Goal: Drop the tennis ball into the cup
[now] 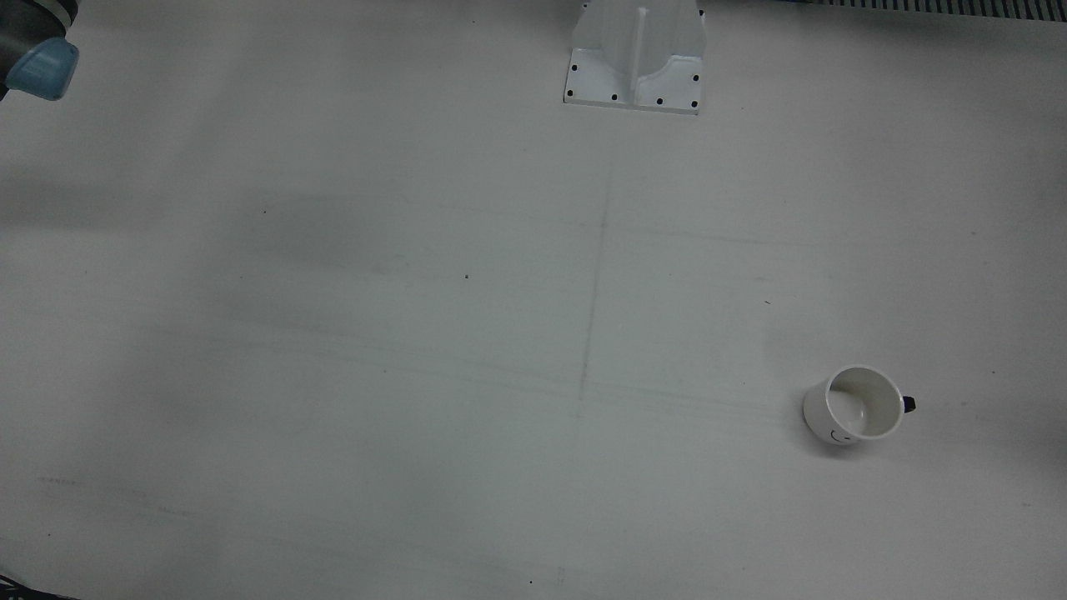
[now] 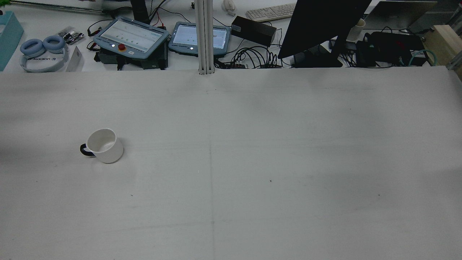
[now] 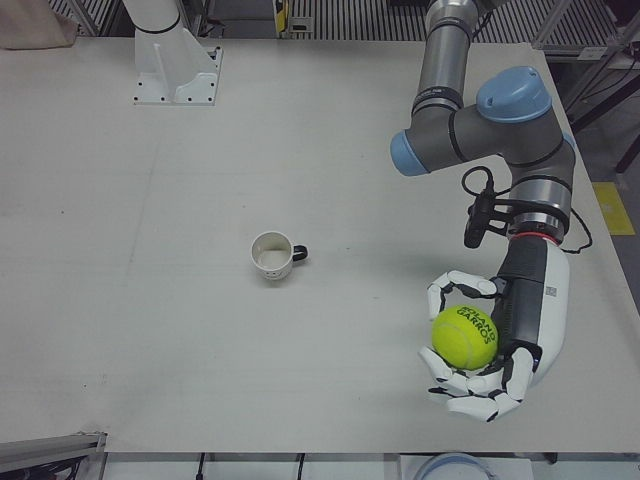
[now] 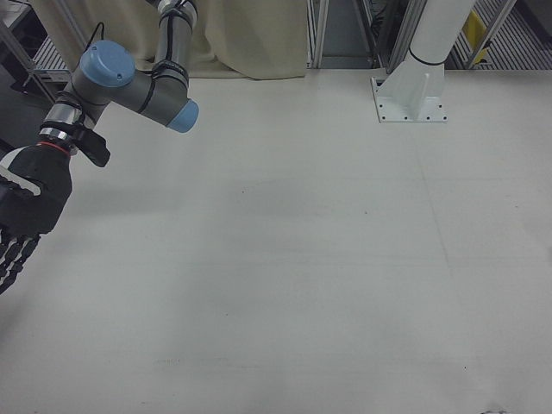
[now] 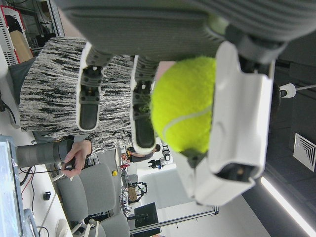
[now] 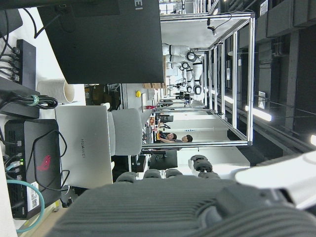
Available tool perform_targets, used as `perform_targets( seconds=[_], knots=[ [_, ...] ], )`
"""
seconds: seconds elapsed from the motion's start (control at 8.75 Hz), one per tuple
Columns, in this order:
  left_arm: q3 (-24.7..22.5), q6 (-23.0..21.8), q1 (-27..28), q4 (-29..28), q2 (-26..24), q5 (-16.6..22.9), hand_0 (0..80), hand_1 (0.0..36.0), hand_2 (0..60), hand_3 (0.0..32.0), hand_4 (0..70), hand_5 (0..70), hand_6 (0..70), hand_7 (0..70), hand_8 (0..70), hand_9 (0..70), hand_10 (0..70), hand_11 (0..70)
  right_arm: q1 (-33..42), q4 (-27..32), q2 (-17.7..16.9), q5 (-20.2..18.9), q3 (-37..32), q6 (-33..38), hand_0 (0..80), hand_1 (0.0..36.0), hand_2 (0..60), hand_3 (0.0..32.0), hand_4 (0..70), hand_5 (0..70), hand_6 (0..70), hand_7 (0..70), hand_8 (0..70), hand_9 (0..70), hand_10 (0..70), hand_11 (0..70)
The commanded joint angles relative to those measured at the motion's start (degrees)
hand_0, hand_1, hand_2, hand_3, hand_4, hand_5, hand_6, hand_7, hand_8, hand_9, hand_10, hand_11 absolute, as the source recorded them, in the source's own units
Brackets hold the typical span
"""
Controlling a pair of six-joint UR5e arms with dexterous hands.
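The left hand (image 3: pixel 478 350) is holding the tennis ball (image 3: pixel 464 337). Its white fingers (image 3: pixel 462 285) curl around the yellow ball from both sides, and the palm faces sideways. The hand hangs above the near edge of the table (image 3: pixel 150 300), out to the side of the left arm (image 3: pixel 480 110).

The cup (image 3: pixel 272 256) stands upright on the table, well apart from the ball. It is white with a dark handle (image 3: pixel 300 255), and I can see nothing inside it. In the rear view the cup (image 2: pixel 103 146) sits on the left half of the table.

The right hand (image 4: pixel 21 211) is off at the far side, past the edge of the table. It is dark, with its fingers pointing sideways. It holds nothing that I can see, but I cannot tell if its fingers are spread or closed.

A white pedestal (image 1: pixel 635 54) is bolted to the table at the back.
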Motion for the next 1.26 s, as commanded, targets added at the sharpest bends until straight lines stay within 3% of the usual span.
perform_targets(
  seconds=[0.0,0.34,0.69,0.8,1.14],
  knots=[
    [-3.52,0.09,1.15,-0.04,2.24,0.00,80.0,36.0,60.0,32.0,12.2,33.7,70.0,68.9,50.0,45.0,22.7,36.3,0.00,0.00,0.00,0.00,0.07,0.00,0.0,0.0,0.0,0.0,0.0,0.0,0.0,0.0,0.0,0.0,0.0,0.0],
    [-11.78,1.66,11.31,0.74,6.82,0.53,80.0,36.0,60.0,32.0,15.7,35.1,70.0,69.8,51.2,45.7,23.9,38.0,0.00,0.00,0.00,0.00,0.07,0.00,0.0,0.0,0.0,0.0,0.0,0.0,0.0,0.0,0.0,0.0,0.0,0.0],
    [-20.30,11.15,18.02,0.31,12.26,0.35,80.0,36.0,60.0,32.0,11.2,33.1,70.0,69.7,50.2,45.9,23.8,38.0,0.00,0.00,0.00,0.00,0.07,0.00,0.0,0.0,0.0,0.0,0.0,0.0,0.0,0.0,0.0,0.0,0.0,0.0],
    [-20.42,11.34,21.17,0.31,12.46,0.35,80.0,36.0,60.0,32.0,8.0,35.6,70.0,65.1,51.6,45.6,24.2,38.7,0.00,0.00,0.00,0.00,0.07,0.00,0.0,0.0,0.0,0.0,0.0,0.0,0.0,0.0,0.0,0.0,0.0,0.0],
    [-20.69,13.45,26.64,0.04,12.46,-0.35,80.0,36.0,60.0,32.0,7.8,31.9,68.9,68.4,49.8,46.2,24.0,38.3,0.00,0.00,0.00,0.00,0.07,0.00,0.0,0.0,0.0,0.0,0.0,0.0,0.0,0.0,0.0,0.0,0.0,0.0]
  ],
)
